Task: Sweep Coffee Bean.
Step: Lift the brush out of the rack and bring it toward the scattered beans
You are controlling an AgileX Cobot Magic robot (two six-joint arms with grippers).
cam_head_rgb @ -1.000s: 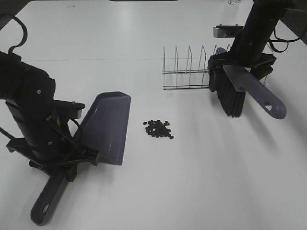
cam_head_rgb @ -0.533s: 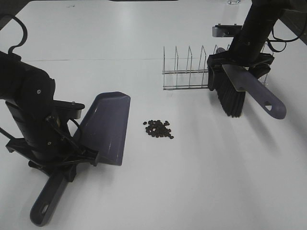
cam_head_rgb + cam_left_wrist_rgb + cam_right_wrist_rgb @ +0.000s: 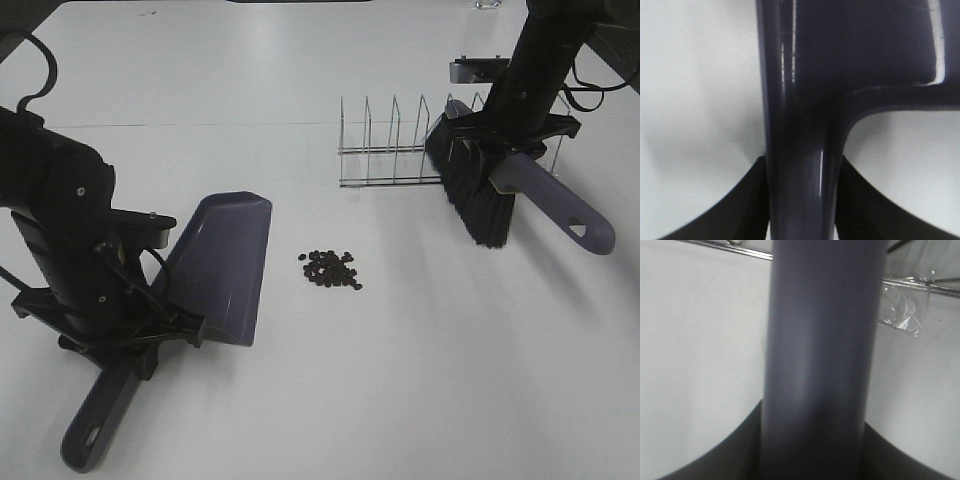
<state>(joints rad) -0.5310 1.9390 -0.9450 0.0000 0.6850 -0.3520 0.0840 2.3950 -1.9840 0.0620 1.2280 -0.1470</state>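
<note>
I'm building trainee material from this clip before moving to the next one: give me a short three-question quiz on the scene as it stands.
1. True or false: the coffee beans lie in one pile on the table, between the dustpan and the brush.
2. What does the left gripper hold? A) the brush B) the dustpan's handle C) nothing
3. Fill in: the right gripper is shut on the handle of the ____.

Key: 1 true; 2 B; 3 brush.
</note>
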